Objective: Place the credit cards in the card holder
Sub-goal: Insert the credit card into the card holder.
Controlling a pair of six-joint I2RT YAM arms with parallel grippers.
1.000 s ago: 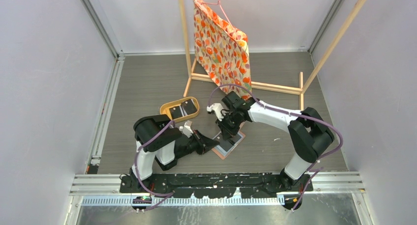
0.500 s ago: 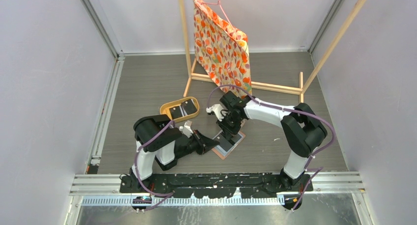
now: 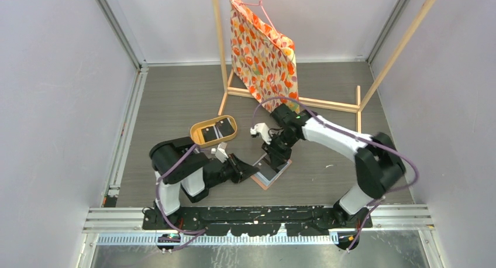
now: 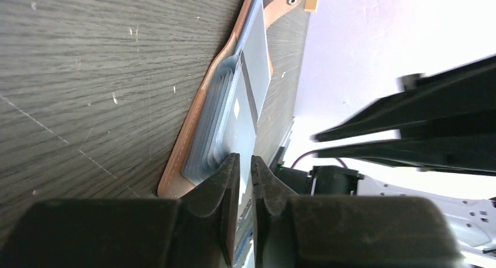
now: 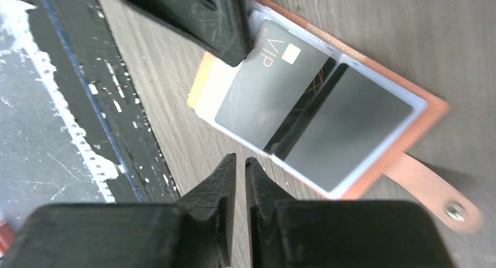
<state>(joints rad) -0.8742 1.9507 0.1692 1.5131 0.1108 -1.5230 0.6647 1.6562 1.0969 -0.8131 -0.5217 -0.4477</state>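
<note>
The salmon-brown card holder (image 3: 275, 175) lies open on the table, its grey-blue slots up and its snap tab (image 5: 436, 192) unfastened. A black VIP credit card (image 5: 263, 98) lies on its slotted side within the holder's edges. Another dark card (image 5: 351, 133) sits in the sleeve beside it. My left gripper (image 4: 244, 158) is slightly open at the end of the VIP card at the holder's edge (image 4: 193, 133); its fingers (image 5: 199, 16) show in the right wrist view. My right gripper (image 5: 240, 158) is slightly open and empty, hovering just above the holder (image 5: 433, 113).
An oval yellow-rimmed wooden tray (image 3: 199, 127) holding dark cards (image 3: 222, 127) stands behind and left of the holder. A wooden rack with a flowered bag (image 3: 263, 51) stands at the back. The black base rail (image 3: 257, 215) runs along the near edge.
My right arm has swung its elbow to the right and raised the gripper slightly above the holder. My left gripper has opened slightly at the holder's edge; its shoulder shifted slightly left.
</note>
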